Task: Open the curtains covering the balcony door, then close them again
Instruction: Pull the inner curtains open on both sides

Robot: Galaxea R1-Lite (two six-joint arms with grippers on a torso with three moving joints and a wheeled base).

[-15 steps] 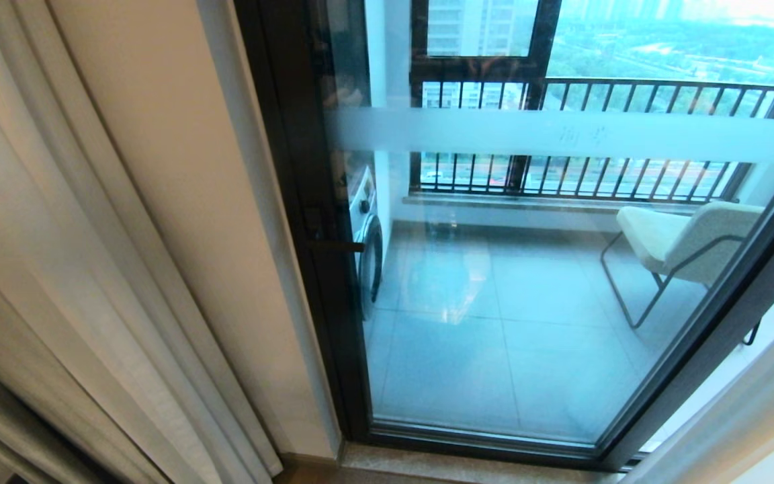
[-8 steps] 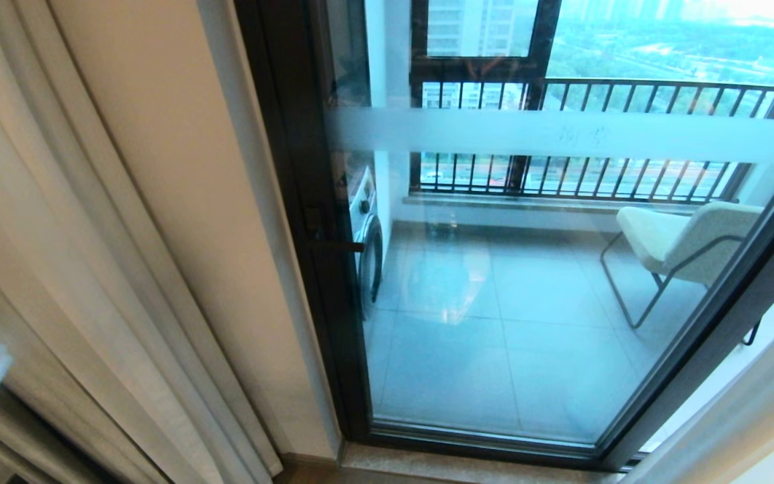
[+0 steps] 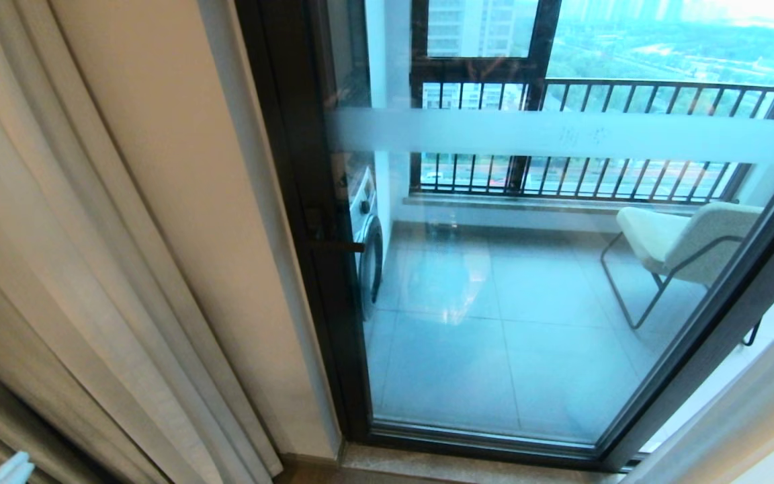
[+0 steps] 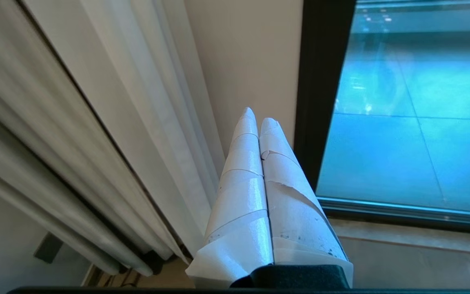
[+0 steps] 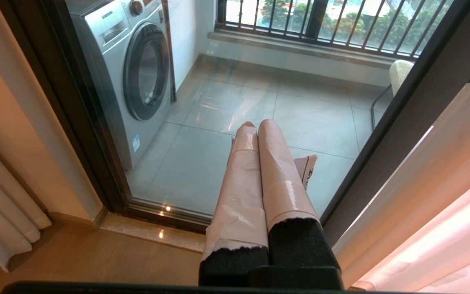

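Sheer white curtains (image 4: 145, 122) just beside the left gripper's (image 4: 258, 121) empty, pressed-together jaws.

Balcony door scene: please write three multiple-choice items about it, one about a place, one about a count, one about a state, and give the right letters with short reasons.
1. Where does the washing machine stand?
A. on the balcony, behind the glass
B. indoors, beside the curtains
C. under the chair

2. How many chairs stand on the balcony?
A. none
B. one
C. three

3. How is the left hand?
A. open, empty
B. shut on the curtains
C. shut, empty

Answers:
1 A: the washing machine shows through the balcony door.
2 B: a single chair stands there.
3 C: the left hand has its fingers pressed together, beside the curtains, apart from them.
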